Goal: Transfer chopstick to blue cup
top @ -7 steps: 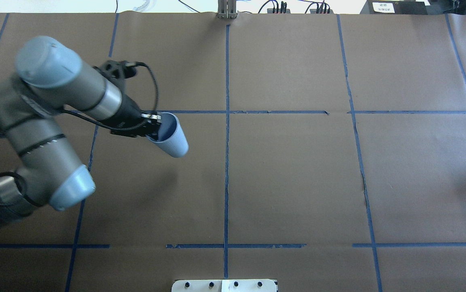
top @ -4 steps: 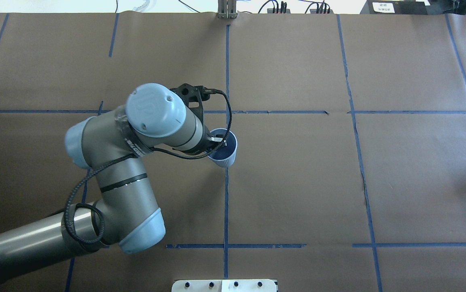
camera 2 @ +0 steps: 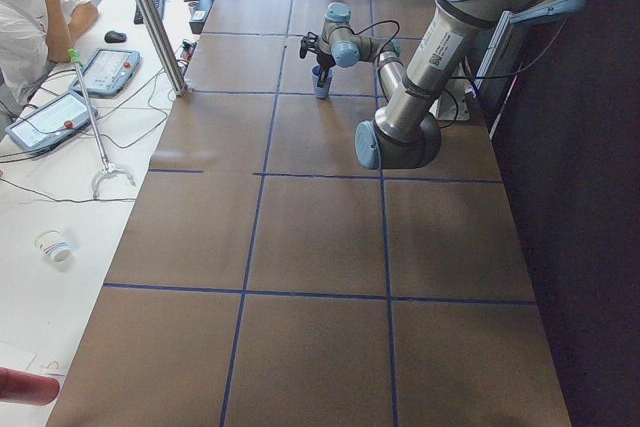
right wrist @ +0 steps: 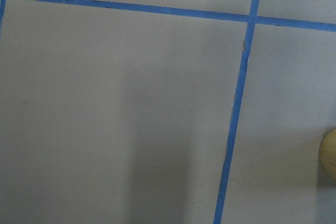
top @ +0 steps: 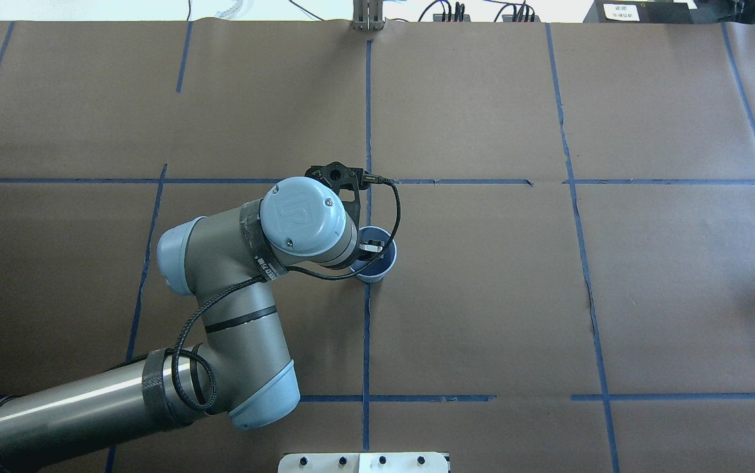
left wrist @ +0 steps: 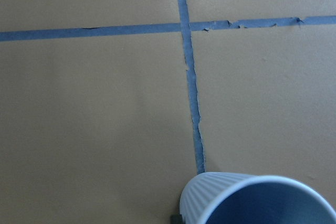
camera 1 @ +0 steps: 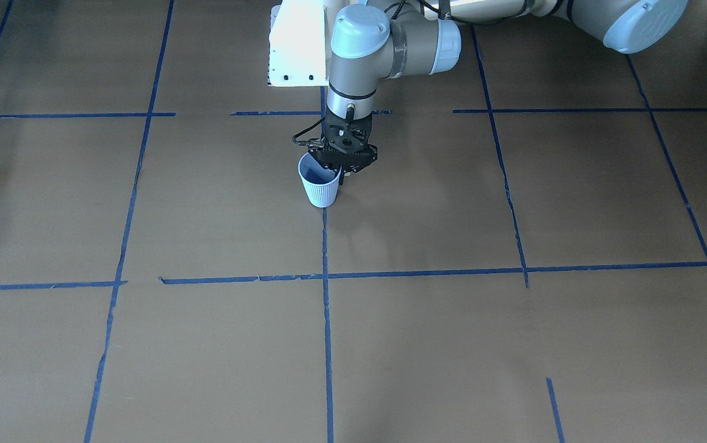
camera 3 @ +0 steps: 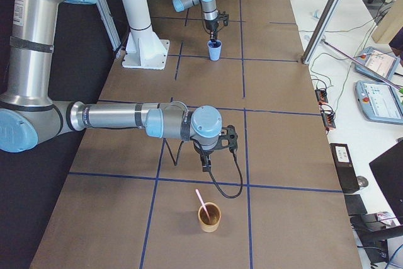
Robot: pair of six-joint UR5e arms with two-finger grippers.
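One second on, left gripper, clamped on the cup at its rim, has swung it upright to mid-table, wrist pointing down; right gripper unreadable.

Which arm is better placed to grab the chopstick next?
Right. The right end effector hangs near the brown cup holding the pink chopstick; the left end effector is far off, gripping the rim of the blue cup.

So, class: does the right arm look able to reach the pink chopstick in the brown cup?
Probably yes. The right gripper hangs close beside the brown cup, the pink chopstick sticks up out of its open top, and nothing shows between them.
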